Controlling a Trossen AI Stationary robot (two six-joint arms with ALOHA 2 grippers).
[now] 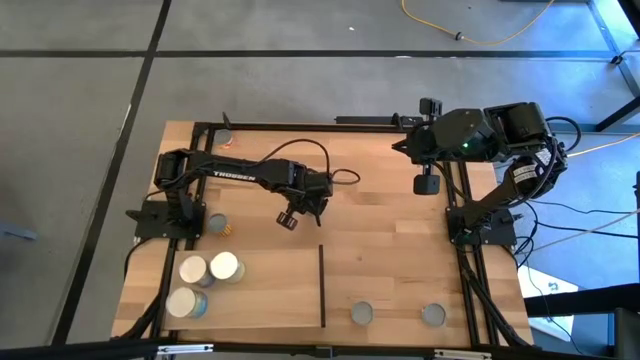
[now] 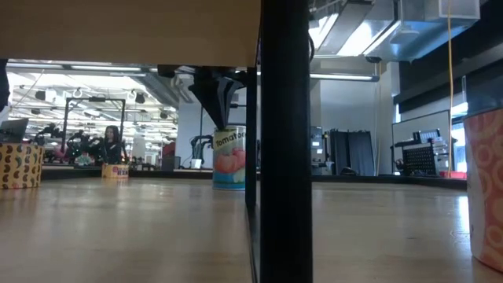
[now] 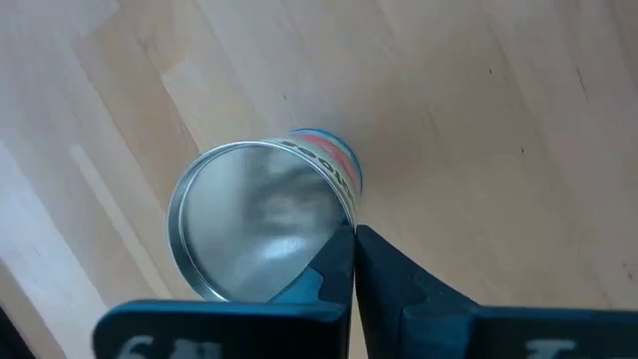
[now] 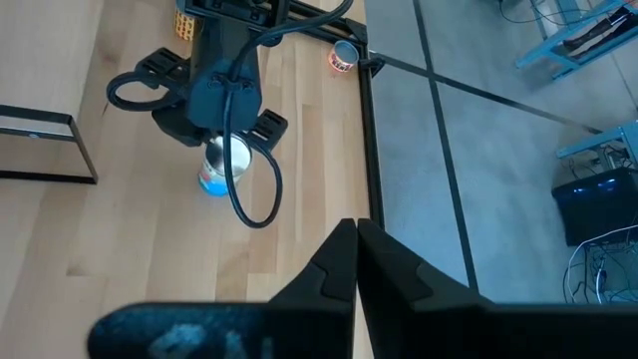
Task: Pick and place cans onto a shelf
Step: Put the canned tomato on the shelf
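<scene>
My left gripper [image 1: 291,216] is over the middle of the table, shut on a can [image 3: 261,221] with a grey metal top and a blue and red label. The low view shows this can [image 2: 229,157] upright under the fingers. Several other cans [image 1: 207,272] stand at the near left, some with cream-white tops. Two grey-topped cans [image 1: 362,314] [image 1: 432,316] stand on the table, right of the pale-wood shelf's thin black strip [image 1: 322,285]. My right gripper [image 1: 425,183] is shut and empty, up by the table's far right. My left gripper holds the can by its top rim [image 3: 339,214]: one finger [image 3: 329,264] lies over the metal top and the other [image 3: 394,274] outside the wall. The fingers come from above, pointing down. The can is upright; whether its base is on the table I cannot tell.
One more can [image 1: 225,140] stands at the far edge by the black frame [image 1: 300,127]. Another can [image 1: 217,226] is beside the left arm's base. Bare planks [image 1: 380,215] lie between my left gripper and the shelf. The right arm's base [image 1: 480,225] stands at the right edge.
</scene>
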